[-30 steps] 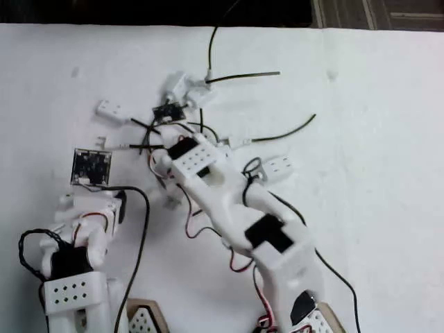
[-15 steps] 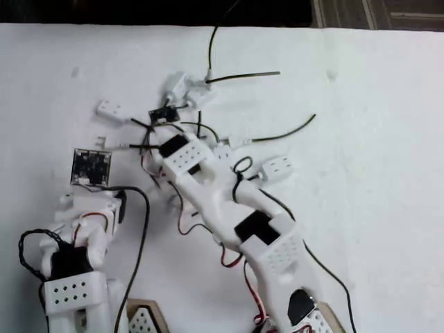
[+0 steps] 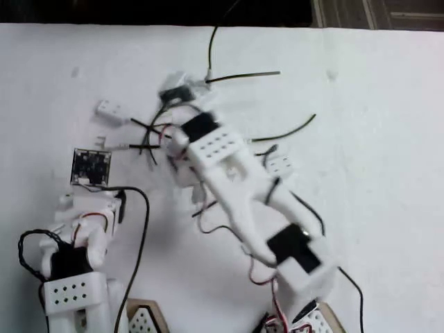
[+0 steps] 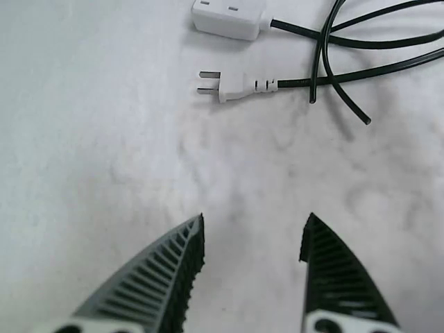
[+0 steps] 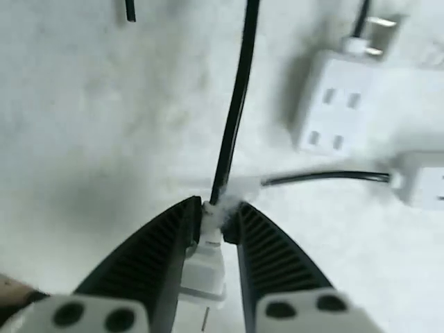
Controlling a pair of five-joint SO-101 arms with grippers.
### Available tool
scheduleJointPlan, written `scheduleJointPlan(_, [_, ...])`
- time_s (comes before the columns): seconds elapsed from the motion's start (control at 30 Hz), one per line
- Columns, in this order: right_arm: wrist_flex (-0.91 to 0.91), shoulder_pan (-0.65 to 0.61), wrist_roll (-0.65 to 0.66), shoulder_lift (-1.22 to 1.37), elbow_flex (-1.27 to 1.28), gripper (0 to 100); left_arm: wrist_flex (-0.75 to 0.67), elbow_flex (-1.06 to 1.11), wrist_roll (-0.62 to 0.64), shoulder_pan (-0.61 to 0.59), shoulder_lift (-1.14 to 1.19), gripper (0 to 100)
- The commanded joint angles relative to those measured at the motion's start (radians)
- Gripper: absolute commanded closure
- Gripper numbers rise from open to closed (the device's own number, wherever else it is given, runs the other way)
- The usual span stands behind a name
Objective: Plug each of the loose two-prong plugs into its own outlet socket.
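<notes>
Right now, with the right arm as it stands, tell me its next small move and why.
Probably ease the right pincer toward the white socket block. Its jaws are shut on a white plug, whose black cord runs out ahead, and the block's upward-facing slots look empty, apart from the plug.
</notes>
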Motion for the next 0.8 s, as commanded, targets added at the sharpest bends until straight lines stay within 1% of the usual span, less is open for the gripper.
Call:
scheduleJointPlan(0.0, [0.081, 0.094, 0.083, -0.154, -0.015, 98.1, -0.018, -0.020, 0.011, -0.008, -0.012, 77])
scheduleJointPlan(0.2, [0.143, 0.329, 0.275, -0.206, -0.012, 98.1, -0.018, -0.020, 0.011, -0.008, -0.012, 77])
scheduleJointPlan(0.33, [0.097, 0.437, 0.387, -0.206, 0.095, 98.1, -0.018, -0.020, 0.011, -0.008, -0.012, 77])
scheduleJointPlan(0.47, [-0.062, 0.478, 0.420, -0.208, 0.258, 97.8, -0.018, -0.020, 0.011, -0.008, -0.012, 77])
scheduleJointPlan(0.5, [-0.105, 0.479, 0.420, -0.208, 0.288, 96.7, -0.018, -0.020, 0.011, -0.008, -0.012, 77])
scheduleJointPlan(0.57, [-0.162, 0.479, 0.414, -0.208, 0.328, 90.2, -0.018, -0.020, 0.011, -0.008, -0.012, 77])
scheduleJointPlan(0.67, [-0.170, 0.481, 0.413, -0.217, 0.333, 79.2, -0.017, -0.020, 0.011, -0.008, -0.012, 77])
scheduleJointPlan(0.7, [-0.165, 0.481, 0.413, -0.219, 0.333, 78.1, -0.017, -0.020, 0.011, -0.008, -0.012, 77])
scheduleJointPlan(0.77, [-0.130, 0.483, 0.414, -0.236, 0.334, 78.9, -0.017, -0.020, 0.011, -0.008, -0.012, 77])
